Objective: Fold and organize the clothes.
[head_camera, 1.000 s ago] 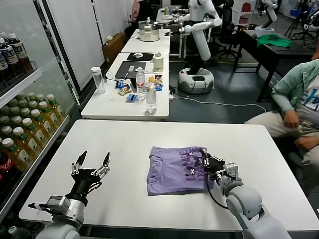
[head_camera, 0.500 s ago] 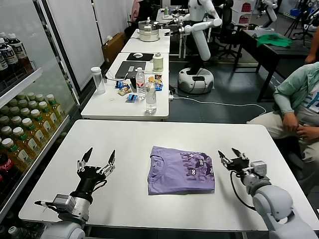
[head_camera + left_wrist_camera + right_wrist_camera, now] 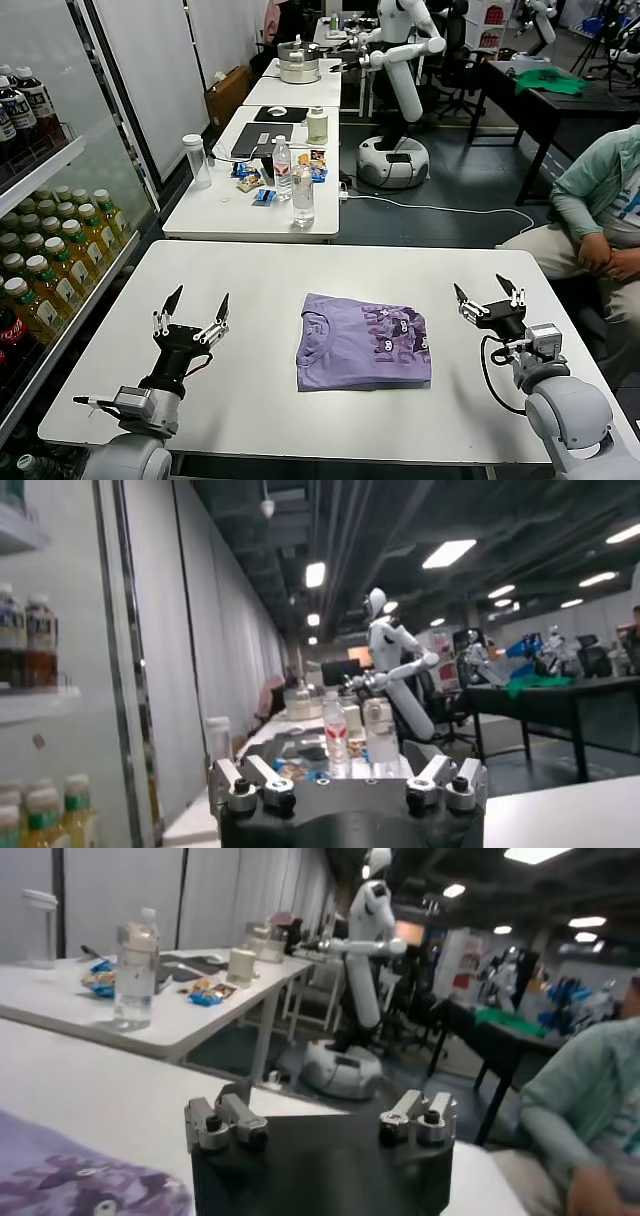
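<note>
Lavender T-shirt (image 3: 363, 342) lies folded on the table (image 3: 260, 290) between two wide-open, empty end effectors.

In front of you, the folded T-shirt (image 3: 363, 343) lies near the middle of the table (image 3: 270, 280). Your left gripper (image 3: 191, 304) stands over the table well to the shirt's left, your right gripper (image 3: 489, 295) to its right, both apart from it. Behind this table is a second table (image 3: 215, 210) carrying bottles (image 3: 302, 194).
</note>
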Tool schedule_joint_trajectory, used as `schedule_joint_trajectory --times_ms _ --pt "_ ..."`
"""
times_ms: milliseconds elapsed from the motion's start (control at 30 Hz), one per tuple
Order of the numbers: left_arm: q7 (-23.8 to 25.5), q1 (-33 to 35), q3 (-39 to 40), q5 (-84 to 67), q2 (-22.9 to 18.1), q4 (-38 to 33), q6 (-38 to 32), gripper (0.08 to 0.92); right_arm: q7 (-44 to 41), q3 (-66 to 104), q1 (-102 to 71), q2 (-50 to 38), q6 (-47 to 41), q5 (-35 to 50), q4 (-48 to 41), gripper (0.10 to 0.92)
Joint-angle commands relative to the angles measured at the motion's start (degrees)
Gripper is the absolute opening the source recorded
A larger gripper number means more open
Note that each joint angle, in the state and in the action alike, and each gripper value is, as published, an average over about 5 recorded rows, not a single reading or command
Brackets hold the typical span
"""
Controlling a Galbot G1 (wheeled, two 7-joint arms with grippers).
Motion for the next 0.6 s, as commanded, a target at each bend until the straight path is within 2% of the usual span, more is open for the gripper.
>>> schedule_joint_trajectory --times_ms 33,300,600 --pt "0.9 -2.7 1.0 7.3 -0.3 3.8 -7.2 0.823 -0.6 3.2 -2.5 0.4 6.7 -8.4 -3.4 0.823" --pt "4.0 -6.8 1.4 5.6 -0.3 6.5 -6.5 0.823 -0.2 3.9 -2.1 0.2 6.8 -8.5 -2.8 0.823" --pt "4.2 -9.3 1.6 5.5 -0.5 8.7 -5.1 0.823 -0.1 3.8 -1.1 -0.8 7.3 -8.4 -3.1 0.823"
